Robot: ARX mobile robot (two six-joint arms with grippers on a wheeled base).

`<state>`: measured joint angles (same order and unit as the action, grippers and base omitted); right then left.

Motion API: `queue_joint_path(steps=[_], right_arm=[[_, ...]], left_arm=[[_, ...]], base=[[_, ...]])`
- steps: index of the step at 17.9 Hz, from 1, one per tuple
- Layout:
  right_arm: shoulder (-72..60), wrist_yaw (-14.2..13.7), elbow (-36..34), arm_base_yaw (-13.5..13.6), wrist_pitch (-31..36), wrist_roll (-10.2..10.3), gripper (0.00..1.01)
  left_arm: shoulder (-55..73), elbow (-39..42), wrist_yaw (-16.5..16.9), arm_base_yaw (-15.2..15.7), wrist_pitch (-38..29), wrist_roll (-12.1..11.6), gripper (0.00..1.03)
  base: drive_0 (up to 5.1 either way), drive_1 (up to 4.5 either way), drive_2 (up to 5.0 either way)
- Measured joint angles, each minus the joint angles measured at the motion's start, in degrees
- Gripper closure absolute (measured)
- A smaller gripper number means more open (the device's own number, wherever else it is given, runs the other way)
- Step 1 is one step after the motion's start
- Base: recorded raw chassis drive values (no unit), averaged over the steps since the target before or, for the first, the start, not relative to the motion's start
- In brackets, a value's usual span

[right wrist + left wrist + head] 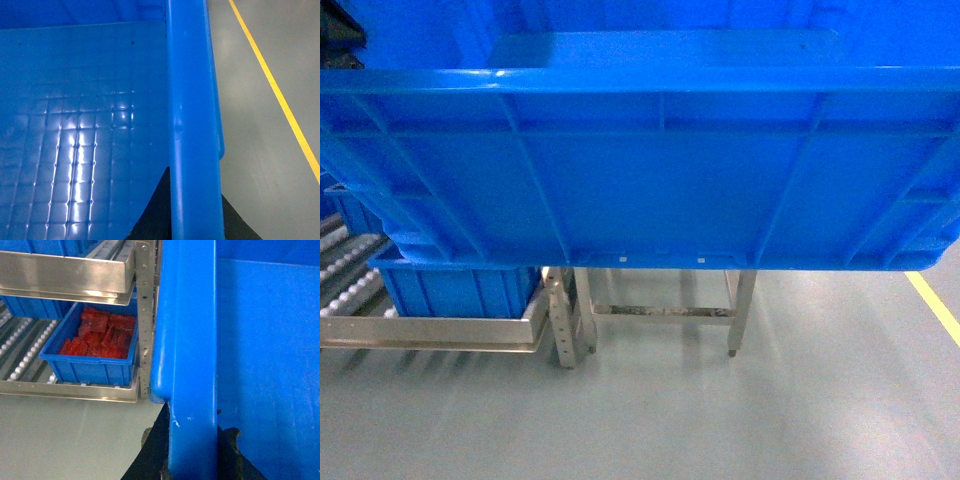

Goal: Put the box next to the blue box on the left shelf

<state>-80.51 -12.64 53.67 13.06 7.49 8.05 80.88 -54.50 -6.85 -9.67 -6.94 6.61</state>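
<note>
The box, a large bright-blue crate with ribbed walls, fills the upper half of the head view and hides both arms there. In the left wrist view my left gripper is shut on the box's left rim, one black finger on each side. My right gripper is likewise shut on the right rim. The left shelf of white rollers sits low on the left. A smaller blue box stands on it, and it holds red pieces.
A steel upright and an upper shelf rail stand just left of the held box. A metal stand is straight ahead below it. A yellow floor line runs along the right over grey floor.
</note>
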Motion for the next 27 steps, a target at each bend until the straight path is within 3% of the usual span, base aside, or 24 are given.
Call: queue_joint_path(steps=[27], right_arm=[[0.00, 0.00, -0.02, 0.00, 0.15, 0.02, 0.94]], left_arm=[[0.00, 0.00, 0.00, 0.00, -0.15, -0.15, 0.95]], base=[[-5.0, 2.04, 2.8]])
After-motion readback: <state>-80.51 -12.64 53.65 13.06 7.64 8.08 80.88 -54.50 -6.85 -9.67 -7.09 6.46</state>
